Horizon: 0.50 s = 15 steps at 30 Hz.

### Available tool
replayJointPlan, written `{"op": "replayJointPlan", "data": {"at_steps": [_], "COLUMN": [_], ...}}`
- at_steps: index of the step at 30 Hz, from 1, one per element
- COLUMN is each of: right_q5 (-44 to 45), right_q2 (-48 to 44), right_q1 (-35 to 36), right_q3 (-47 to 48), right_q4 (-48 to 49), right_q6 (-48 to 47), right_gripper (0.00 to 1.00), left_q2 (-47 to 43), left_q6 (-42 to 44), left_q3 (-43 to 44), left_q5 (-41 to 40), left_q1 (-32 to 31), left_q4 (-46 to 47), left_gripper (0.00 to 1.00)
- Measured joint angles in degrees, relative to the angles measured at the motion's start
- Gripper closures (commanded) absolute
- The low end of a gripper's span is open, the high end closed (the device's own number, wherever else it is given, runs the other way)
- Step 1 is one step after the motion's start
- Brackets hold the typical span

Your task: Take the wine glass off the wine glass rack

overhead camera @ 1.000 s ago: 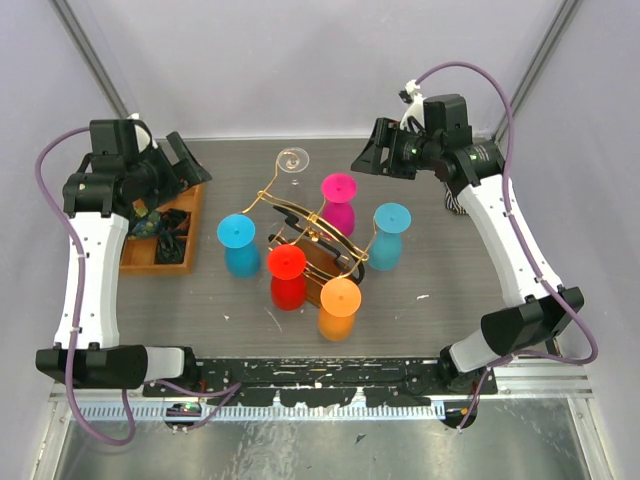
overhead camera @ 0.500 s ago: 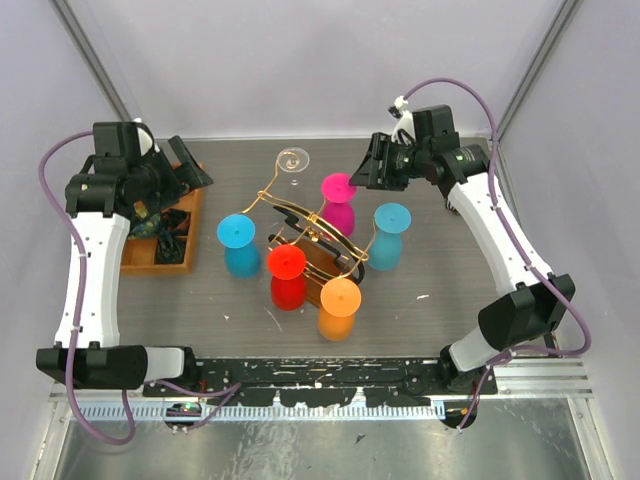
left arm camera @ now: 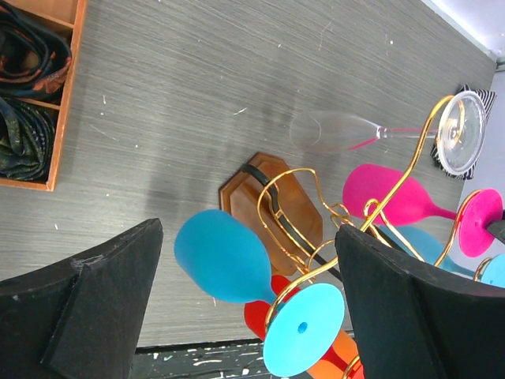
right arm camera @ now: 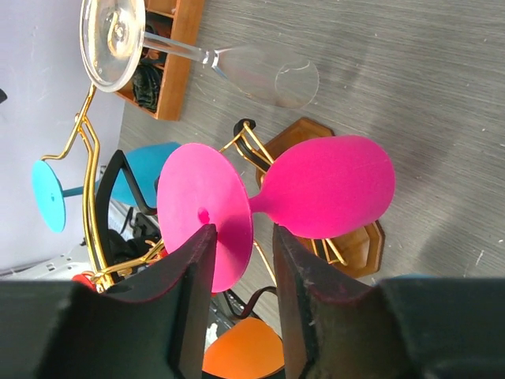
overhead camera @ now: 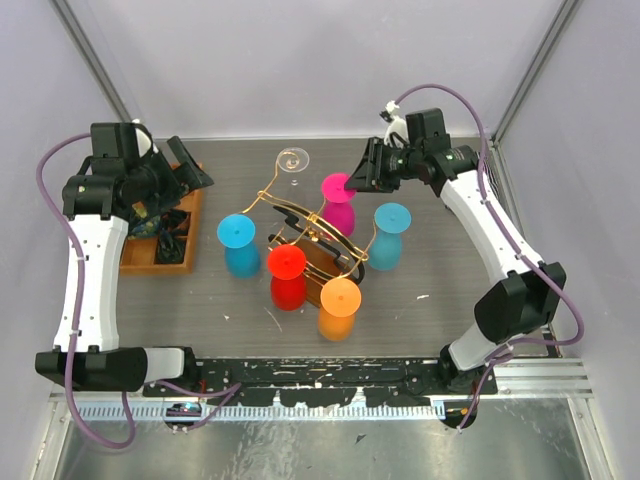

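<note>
We saw the wine glass rack point(overhead camera: 312, 232) as thin gold wire with a bright metallic shine, on a smooth, satiny brown wooden base point(left arm camera: 280, 217). The clear wine glass point(left arm camera: 331, 133) was transparent and glossy. The pink wine glass point(right arm camera: 327, 188) and the blue wine glass point(left arm camera: 225, 257) looked opaque and matt, like plastic. The table point(left arm camera: 173, 103) was matt grey with a fine streaked grain. The tray point(left arm camera: 69, 87) was plain orange-brown wood. The fingers point(left arm camera: 102, 308) of the left gripper point(left arm camera: 248, 229) were matt black and slightly rough.
</note>
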Motion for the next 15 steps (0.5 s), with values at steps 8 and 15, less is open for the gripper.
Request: {"op": "replayJointPlan", "data": {"at_steps": [8,15], "right_q5": [-2.64,-5.16], "right_q2": [0.15,-0.48], "right_q1": [-0.04,-0.61], "right_q3": [-0.31,-0.79], "right_q4": [2.45,4.22], "right_q6": [1.22,2.97], "right_gripper": [0.89,0.92], "left_q2": [0.00,0.00], "left_q6": [-0.04,-0.04], "left_q3": [0.00,0.00], "left_q5": [0.22,0.24], "left_q1": [0.00,0.00], "left_q4": [-0.72,-1.16], "left_gripper": [0.02,0.02]}}
